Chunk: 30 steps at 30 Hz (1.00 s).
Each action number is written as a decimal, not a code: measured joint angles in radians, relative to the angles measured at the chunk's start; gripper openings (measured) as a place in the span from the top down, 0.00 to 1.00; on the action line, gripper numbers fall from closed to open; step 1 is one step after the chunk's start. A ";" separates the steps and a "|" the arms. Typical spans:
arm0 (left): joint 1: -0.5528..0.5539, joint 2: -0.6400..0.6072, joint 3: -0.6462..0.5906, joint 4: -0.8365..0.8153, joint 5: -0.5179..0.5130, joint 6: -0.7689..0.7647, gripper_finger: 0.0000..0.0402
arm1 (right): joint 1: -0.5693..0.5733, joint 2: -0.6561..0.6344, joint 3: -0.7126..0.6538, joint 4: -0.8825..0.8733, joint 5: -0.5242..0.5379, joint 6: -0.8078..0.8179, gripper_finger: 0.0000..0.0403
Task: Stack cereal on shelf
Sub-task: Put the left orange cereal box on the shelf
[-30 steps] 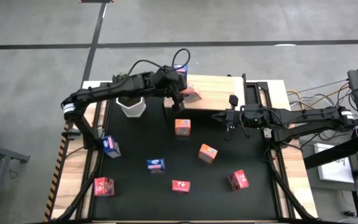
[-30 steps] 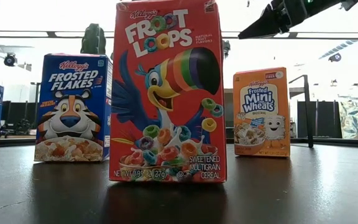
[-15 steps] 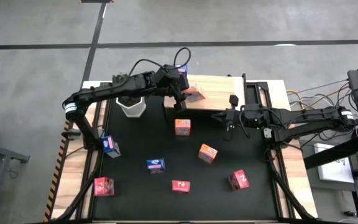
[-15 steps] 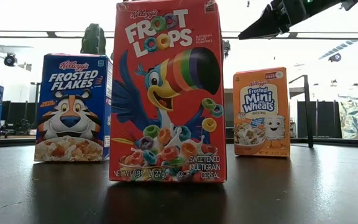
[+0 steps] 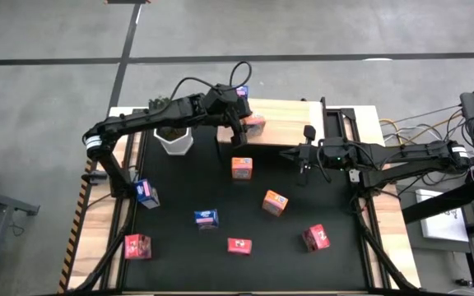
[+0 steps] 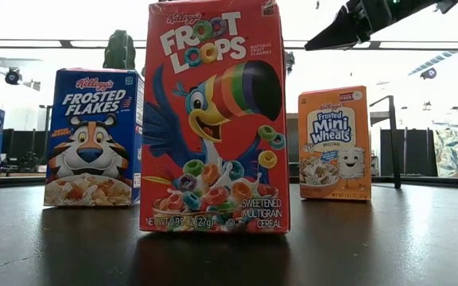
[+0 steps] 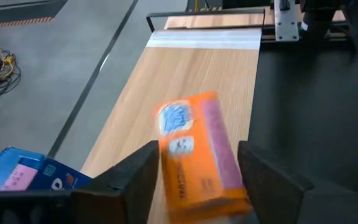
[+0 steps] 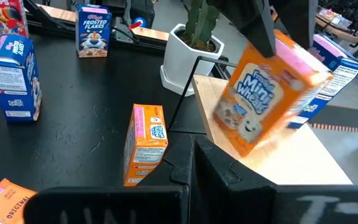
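Note:
My left gripper is over the wooden shelf, shut on an orange cereal box, which also shows in the left wrist view and the right wrist view. A blue box stands on the shelf's far left corner. My right gripper is shut and empty over the black mat, just near of the shelf. Another orange box stands on the mat. More boxes stand on the mat: orange, blue, blue and several red ones. My left gripper pinches the orange box between its two fingers, on two opposite faces near the box's upper end. The fingers come from above, slanting toward the table's right. The box hangs tilted over the shelf, its lower corner close above the board.
A white pot with a plant stands on the mat left of the shelf. The shelf's black frame rises at its right end. In the low view a red box stands close, with blue and orange boxes behind.
My left gripper has turned a little over the shelf with the orange box, which now lies more square to the shelf's edge. My right gripper has kept still.

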 joint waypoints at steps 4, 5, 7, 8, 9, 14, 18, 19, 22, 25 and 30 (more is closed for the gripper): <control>0.002 0.000 0.000 0.012 0.000 0.003 0.42 | 0.000 0.000 0.000 0.000 0.000 0.000 0.98; 0.002 0.000 0.000 0.013 0.000 0.011 0.41 | 0.000 0.000 0.000 0.000 0.000 0.000 0.98; 0.002 -0.001 0.003 0.010 -0.001 0.024 0.40 | 0.000 0.000 0.000 0.000 0.000 0.000 0.98; 0.002 -0.002 0.009 0.006 -0.001 0.027 0.40 | 0.000 0.000 0.000 0.000 0.000 0.000 0.98; 0.002 -0.003 0.018 -0.004 -0.001 0.033 0.40 | 0.000 0.000 0.000 0.000 0.000 0.000 0.98; -0.012 -0.010 0.104 -0.109 -0.002 0.082 0.40 | 0.000 0.000 0.000 0.000 0.000 0.015 0.98; -0.044 -0.013 0.159 -0.246 -0.003 0.133 0.44 | 0.000 0.000 0.000 0.000 0.000 0.020 0.98; -0.055 -0.016 0.162 -0.274 -0.003 0.149 0.46 | 0.000 0.000 0.000 0.001 0.000 0.020 0.98; -0.090 -0.025 0.150 -0.343 -0.026 0.183 0.54 | 0.000 0.000 0.000 0.001 0.000 0.020 0.98; -0.120 -0.034 0.098 -0.357 -0.078 0.192 0.66 | 0.000 0.000 0.000 0.003 0.000 0.020 0.98; -0.131 -0.041 -0.009 -0.292 -0.156 0.202 0.88 | 0.000 0.000 0.000 0.005 0.000 0.019 0.98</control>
